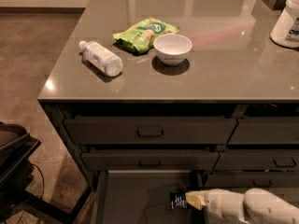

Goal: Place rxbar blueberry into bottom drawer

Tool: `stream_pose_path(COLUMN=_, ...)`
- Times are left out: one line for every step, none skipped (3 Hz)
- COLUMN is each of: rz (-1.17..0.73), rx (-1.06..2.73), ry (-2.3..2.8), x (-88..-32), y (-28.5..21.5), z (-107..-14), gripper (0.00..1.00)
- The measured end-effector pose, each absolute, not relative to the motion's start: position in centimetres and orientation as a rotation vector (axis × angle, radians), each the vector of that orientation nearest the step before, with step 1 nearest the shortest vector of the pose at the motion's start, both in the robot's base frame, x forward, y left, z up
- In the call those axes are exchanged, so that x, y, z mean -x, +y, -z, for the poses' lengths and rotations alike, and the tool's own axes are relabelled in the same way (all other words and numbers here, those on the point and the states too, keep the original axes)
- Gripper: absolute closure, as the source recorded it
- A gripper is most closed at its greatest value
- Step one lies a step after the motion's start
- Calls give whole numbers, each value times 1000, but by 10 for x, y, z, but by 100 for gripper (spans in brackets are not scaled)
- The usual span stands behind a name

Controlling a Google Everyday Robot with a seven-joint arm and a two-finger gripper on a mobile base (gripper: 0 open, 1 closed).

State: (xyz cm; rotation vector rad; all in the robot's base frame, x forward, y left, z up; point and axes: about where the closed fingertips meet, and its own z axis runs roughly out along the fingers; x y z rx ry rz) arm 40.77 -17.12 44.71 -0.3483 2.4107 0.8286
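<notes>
Polished grey stone countertop (224,78) fills the upper scene, carrying a clear plastic water bottle (101,58) lying on its side, a crinkly green snack bag (142,32), a round white bowl (172,48) just beside the bag, and a white container (287,21) at the right edge. Below it, two dark grey drawers with bar handles (150,132) are closed, while the wide dark grey bottom drawer (133,195) stands pulled out, its flat grey tray exposed.

From the lower right the white arm reaches in, and its cream-tipped two-finger gripper (191,200) sits over the right part of that open tray. The small flat dark blue rxbar blueberry (178,201), with white markings, projects from the fingertips, which appear pinched closed on its right end. Whether the bar touches the tray floor cannot be told.

By my judgement, the placing step is in hand: carrying is done, release is not. Next the jaws need to part so the bar drops flat, then the arm must draw back without dragging it along.
</notes>
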Motion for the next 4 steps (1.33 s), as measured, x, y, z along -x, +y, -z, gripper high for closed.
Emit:
stream_pose_path(rz=-839, rx=238, ry=2438, x=-425, y=-165, z=-371, gripper=100)
stream_pose_path(rz=-835, rx=174, ry=2483, x=-433, y=-154, z=-307, gripper=100)
stream_pose_path(rz=-815, rx=132, ry=2546, x=-434, y=-146, z=-257, gripper=100)
stream_pose_path(rz=-821, rx=134, ry=2551, x=-432, y=-142, z=-253, gripper=82)
